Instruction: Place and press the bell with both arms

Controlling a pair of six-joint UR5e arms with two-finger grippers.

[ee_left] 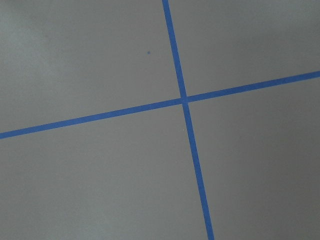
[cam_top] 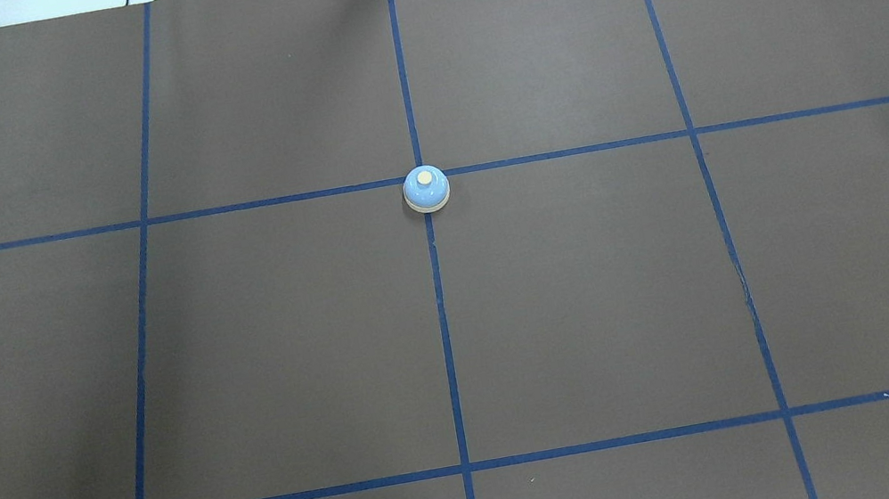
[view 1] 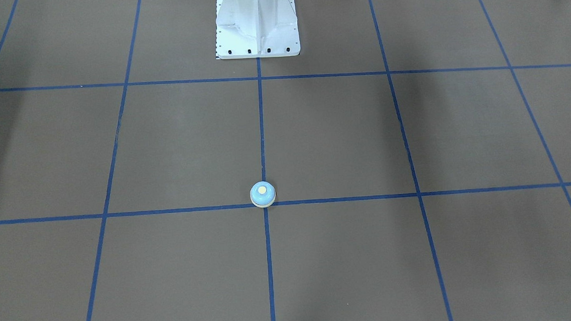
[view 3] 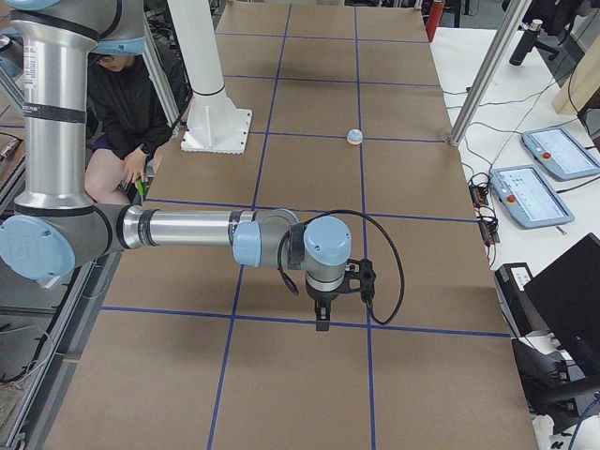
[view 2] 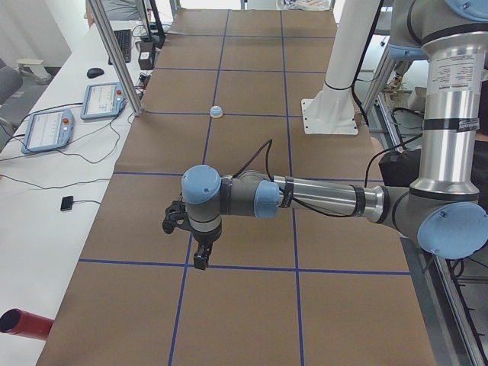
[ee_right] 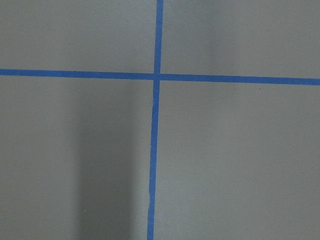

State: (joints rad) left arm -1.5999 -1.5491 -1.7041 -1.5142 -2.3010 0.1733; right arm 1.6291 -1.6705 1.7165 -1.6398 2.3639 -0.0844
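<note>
The light-blue bell (view 1: 263,194) with its cream button stands upright on a crossing of blue tape lines at the table's middle; it also shows in the overhead view (cam_top: 426,189) and small in both side views (view 2: 217,111) (view 3: 354,137). No arm is near it. The left gripper (view 2: 200,255) hangs over the table far from the bell, seen only in the exterior left view. The right gripper (view 3: 322,314) hangs likewise at the other end, seen only in the exterior right view. I cannot tell whether either is open or shut. Both wrist views show only brown paper and tape lines.
The white bolted pedestal (view 1: 257,28) stands at the robot's side of the table (cam_top: 598,305). A person (view 3: 122,112) sits beside it. Teach pendants (view 2: 46,130) (view 3: 530,192) and a red cylinder (view 2: 23,324) lie on the white side benches. Aluminium posts (view 2: 114,53) stand at the far edge.
</note>
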